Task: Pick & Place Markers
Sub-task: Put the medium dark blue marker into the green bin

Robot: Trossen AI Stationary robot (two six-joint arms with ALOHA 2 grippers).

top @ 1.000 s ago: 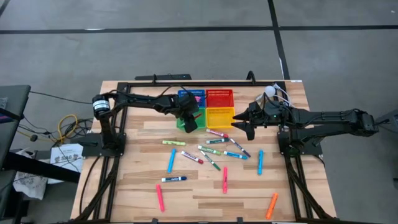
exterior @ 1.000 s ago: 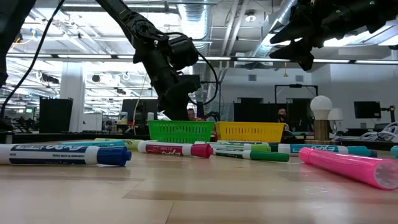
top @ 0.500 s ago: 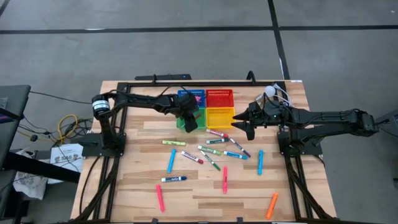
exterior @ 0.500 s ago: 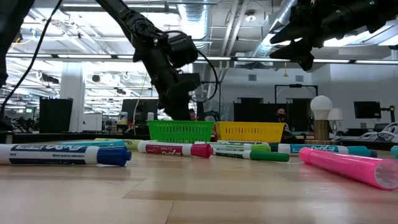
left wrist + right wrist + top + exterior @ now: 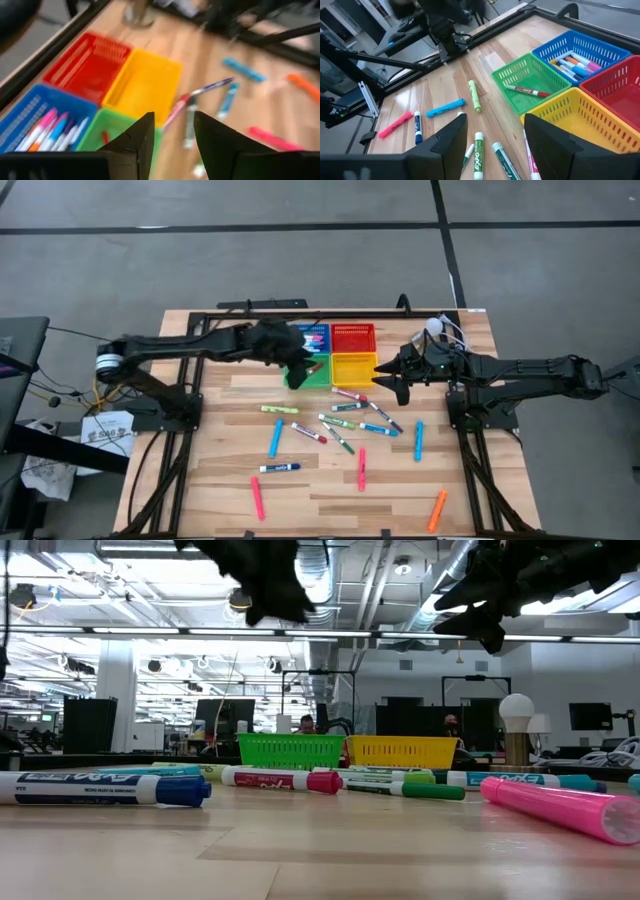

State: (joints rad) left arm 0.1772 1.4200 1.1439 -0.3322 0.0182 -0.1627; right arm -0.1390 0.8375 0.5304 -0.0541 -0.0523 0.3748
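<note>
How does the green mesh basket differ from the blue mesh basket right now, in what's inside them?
The green mesh basket holds a single white-barrelled marker with a red cap; the blue mesh basket holds a cluster of several markers in pink, orange and blue. The green basket's marker lies alone across its floor, while the blue basket's markers lie side by side. Both are square, open-topped mesh baskets set next to each other.

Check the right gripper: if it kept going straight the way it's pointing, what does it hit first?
Probably the yellow basket. The right gripper, fingers open, hangs above the table and aims toward the basket cluster; the yellow one's near wall sits just ahead of its fingertips, the green basket beyond. Depth is uncertain.
</note>
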